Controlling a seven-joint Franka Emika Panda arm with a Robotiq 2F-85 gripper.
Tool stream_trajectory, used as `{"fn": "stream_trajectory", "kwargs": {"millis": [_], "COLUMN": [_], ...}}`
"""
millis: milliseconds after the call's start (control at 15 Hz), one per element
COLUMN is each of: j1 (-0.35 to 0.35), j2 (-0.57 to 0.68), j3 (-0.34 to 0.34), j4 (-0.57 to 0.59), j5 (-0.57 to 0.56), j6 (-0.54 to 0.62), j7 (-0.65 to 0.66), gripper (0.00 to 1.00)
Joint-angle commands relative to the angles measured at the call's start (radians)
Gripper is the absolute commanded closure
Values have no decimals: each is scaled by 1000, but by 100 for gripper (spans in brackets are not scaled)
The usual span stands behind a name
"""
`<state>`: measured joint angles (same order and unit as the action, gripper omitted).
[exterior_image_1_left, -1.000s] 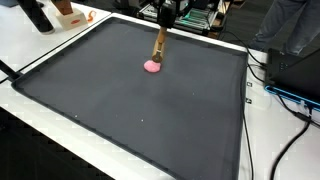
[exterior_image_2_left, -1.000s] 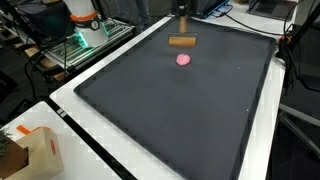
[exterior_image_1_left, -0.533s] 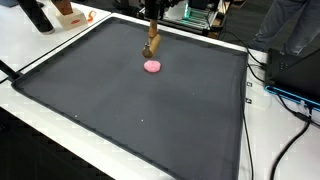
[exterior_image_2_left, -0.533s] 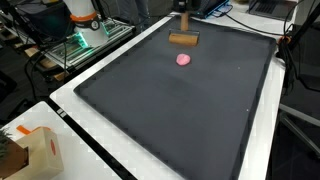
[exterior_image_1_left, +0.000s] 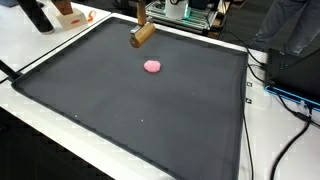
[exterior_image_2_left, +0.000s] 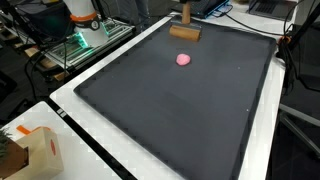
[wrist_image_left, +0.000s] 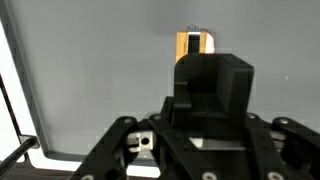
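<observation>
My gripper (exterior_image_1_left: 140, 22) hangs over the far part of a black mat (exterior_image_1_left: 130, 115) and is shut on a wooden roller (exterior_image_1_left: 142, 35). The roller (exterior_image_2_left: 184, 33) is held clear of the mat (exterior_image_2_left: 180, 115), under the gripper (exterior_image_2_left: 185, 17). A small pink object (exterior_image_1_left: 152, 66) lies on the mat, a short way nearer than the roller, and appears in both exterior views (exterior_image_2_left: 183, 59). In the wrist view the black gripper body fills the lower half, and only the end of the wooden roller (wrist_image_left: 195, 42) shows above it against the grey mat.
The mat lies on a white table (exterior_image_1_left: 60, 50). A cardboard box (exterior_image_2_left: 35, 150) stands at one corner. Cables (exterior_image_1_left: 285, 95) run along one side of the mat. Green-lit equipment (exterior_image_2_left: 85, 35) and a rack (exterior_image_1_left: 195, 12) stand beyond the far edge.
The gripper has carried the wooden roller up and away from the pink object toward the mat's far edge. The pink object has stayed put.
</observation>
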<state>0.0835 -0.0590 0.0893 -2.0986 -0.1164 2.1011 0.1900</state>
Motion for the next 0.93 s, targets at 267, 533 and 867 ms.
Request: {"fn": "stream_trajectory", "kwargs": {"millis": [267,533,867], "j1": [-7,-6,-14], "j2": [3,12,63], "j3": [-5,-5,-21], "j4": [47,47,28], "j5": [16,16,87], "j6": [-46,-46,-38], "j7": [0,0,-138], "gripper": [51,51,76]}}
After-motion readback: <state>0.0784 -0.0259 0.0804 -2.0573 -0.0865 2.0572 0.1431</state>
